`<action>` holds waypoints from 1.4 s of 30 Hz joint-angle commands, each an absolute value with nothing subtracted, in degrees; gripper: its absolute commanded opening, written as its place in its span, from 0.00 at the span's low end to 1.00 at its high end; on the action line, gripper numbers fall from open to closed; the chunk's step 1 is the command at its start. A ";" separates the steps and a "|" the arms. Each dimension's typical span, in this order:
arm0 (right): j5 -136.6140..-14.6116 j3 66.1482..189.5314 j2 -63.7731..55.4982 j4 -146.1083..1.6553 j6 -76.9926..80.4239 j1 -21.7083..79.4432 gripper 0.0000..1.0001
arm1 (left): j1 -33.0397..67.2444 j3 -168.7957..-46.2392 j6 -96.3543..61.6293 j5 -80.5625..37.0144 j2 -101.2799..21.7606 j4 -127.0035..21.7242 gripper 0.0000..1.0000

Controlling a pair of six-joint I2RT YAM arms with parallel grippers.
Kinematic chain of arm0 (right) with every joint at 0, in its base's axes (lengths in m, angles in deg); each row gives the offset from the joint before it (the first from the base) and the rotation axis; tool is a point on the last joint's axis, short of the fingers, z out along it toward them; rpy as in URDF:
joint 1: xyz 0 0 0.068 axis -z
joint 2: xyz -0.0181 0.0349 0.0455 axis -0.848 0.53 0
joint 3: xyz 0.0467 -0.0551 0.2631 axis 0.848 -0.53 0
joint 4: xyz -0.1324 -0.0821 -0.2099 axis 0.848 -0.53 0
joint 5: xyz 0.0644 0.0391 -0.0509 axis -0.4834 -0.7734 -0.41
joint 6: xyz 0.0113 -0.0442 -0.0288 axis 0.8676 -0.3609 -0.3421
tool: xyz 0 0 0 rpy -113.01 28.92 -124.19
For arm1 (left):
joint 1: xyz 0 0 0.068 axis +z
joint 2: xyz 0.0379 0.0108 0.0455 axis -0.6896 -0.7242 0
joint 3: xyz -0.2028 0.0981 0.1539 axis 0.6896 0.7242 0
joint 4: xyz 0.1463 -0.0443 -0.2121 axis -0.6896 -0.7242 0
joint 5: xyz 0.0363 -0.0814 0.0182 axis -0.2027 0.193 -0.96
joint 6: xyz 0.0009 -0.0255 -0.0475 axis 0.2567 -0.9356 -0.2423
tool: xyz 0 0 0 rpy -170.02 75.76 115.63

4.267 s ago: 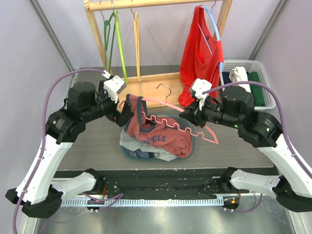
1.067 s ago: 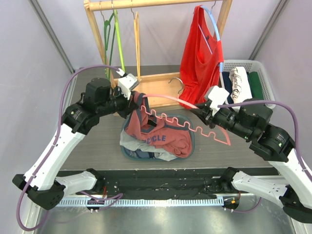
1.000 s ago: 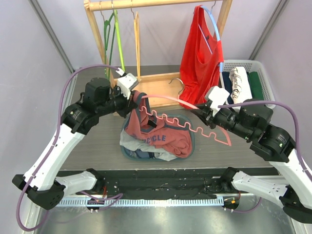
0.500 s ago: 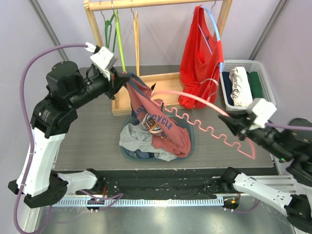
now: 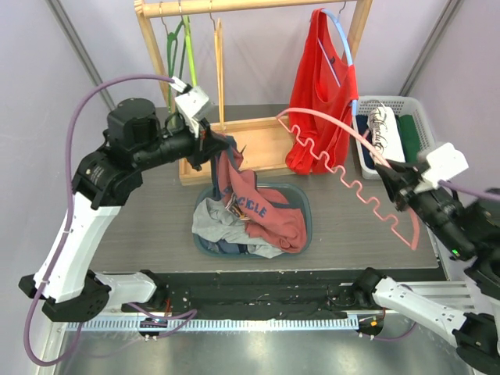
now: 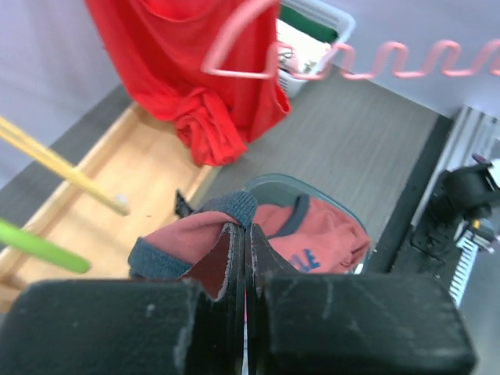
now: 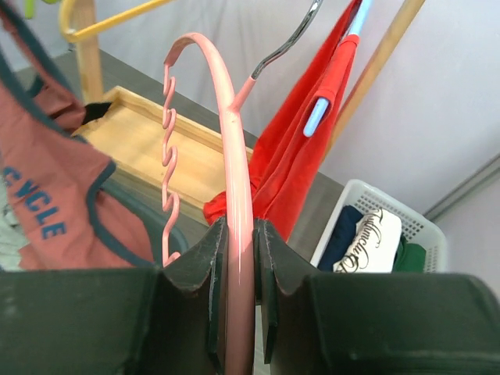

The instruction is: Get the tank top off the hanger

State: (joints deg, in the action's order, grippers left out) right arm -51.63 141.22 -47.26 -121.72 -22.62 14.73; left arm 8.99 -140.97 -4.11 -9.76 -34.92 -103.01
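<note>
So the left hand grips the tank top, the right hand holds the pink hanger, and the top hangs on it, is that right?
No, the tank top is off the pink hanger, as the top external view shows; the rest holds.

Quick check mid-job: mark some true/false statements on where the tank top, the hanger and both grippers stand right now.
1. The left gripper is shut on the tank top. True.
2. The pink hanger passes through the tank top. False: it is clear of the fabric, held off to the right.
3. The right gripper is open. False: it is shut on the pink hanger.
4. A red garment hangs from the wooden rack. True.
5. The white basket is empty. False: it holds folded clothes.
</note>
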 commanded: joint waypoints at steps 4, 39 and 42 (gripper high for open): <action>-46.70 143.87 -33.82 -106.80 -24.69 14.93 0.02 | 2.56 -128.80 1.76 -9.99 -33.79 -105.19 0.00; -48.54 148.62 -8.40 -87.63 -35.07 23.18 0.02 | -1.49 -96.76 10.93 -28.70 -53.65 -97.89 0.89; -51.44 150.55 -7.00 -86.49 -35.33 24.59 0.02 | -1.57 -102.29 9.34 -32.81 -53.39 -102.37 0.97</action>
